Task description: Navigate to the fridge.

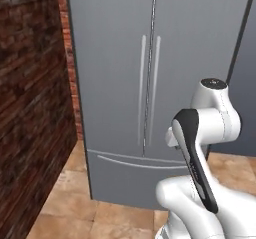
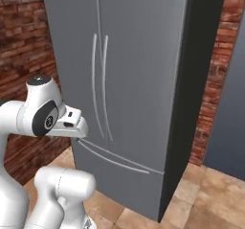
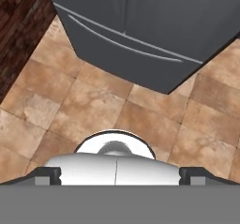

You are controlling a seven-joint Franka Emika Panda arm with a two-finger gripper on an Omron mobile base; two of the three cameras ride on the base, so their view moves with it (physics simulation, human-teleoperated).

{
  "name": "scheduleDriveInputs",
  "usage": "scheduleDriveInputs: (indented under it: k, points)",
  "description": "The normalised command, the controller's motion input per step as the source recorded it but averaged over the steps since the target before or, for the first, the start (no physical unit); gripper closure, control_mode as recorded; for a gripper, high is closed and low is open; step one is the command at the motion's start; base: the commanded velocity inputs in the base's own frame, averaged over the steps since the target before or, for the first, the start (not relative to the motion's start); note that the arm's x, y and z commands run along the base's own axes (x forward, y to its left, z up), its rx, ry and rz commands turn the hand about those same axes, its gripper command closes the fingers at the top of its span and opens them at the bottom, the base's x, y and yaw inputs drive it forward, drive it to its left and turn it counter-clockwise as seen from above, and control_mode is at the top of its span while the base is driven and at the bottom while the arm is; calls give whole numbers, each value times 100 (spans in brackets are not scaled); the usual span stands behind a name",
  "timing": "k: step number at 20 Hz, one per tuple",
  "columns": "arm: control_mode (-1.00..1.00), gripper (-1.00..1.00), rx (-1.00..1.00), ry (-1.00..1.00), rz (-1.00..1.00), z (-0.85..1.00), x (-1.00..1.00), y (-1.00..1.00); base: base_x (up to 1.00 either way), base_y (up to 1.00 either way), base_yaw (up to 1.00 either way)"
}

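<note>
My gripper (image 3: 120,177) is pointing down at the floor (image 3: 93,106), its two dark tips sitting wide apart at the lower left and lower right of the hand view, so I am holding it open with nothing between the tips. In the right base view my hand (image 2: 69,122) is showing at centre left, folded in close to my arm. My arm (image 1: 205,133) is rising in the lower right of the left base view, bent back on itself.

Beyond my hand, the fridge (image 1: 150,83) is standing right ahead, taking up the centre and top of the left base view. Its two thin vertical handles (image 1: 149,88) are running side by side at its middle, and the drawer handle (image 1: 135,163) is lying across below them. In the right base view its dark side (image 2: 191,94) is facing the right of the frame.

A brick wall (image 1: 30,108) is running down the left of the left base view, just beside the fridge. A grey panel (image 2: 229,118) is standing at the right edge of the right base view.
</note>
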Motion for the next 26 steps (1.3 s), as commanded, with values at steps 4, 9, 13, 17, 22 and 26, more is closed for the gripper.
scheduleDriveInputs:
  k: [4, 9, 13, 17, 22, 26]
  points:
    - [100, -100, 0, 0, 0, 0, 0, 0, 56, 7, -29]
    - [100, -100, 0, 0, 0, 0, 0, 0, 41, 23, -29]
    - [100, -100, 0, 0, 0, 0, 0, 0, 13, 39, -25]
    - [100, -100, 0, 0, 0, 0, 0, 0, 0, 47, -21]
    - [100, -100, 0, 0, 0, 0, 0, 0, 5, 50, -19]
    - [100, -100, 0, 0, 0, 0, 0, 0, 13, 39, -17]
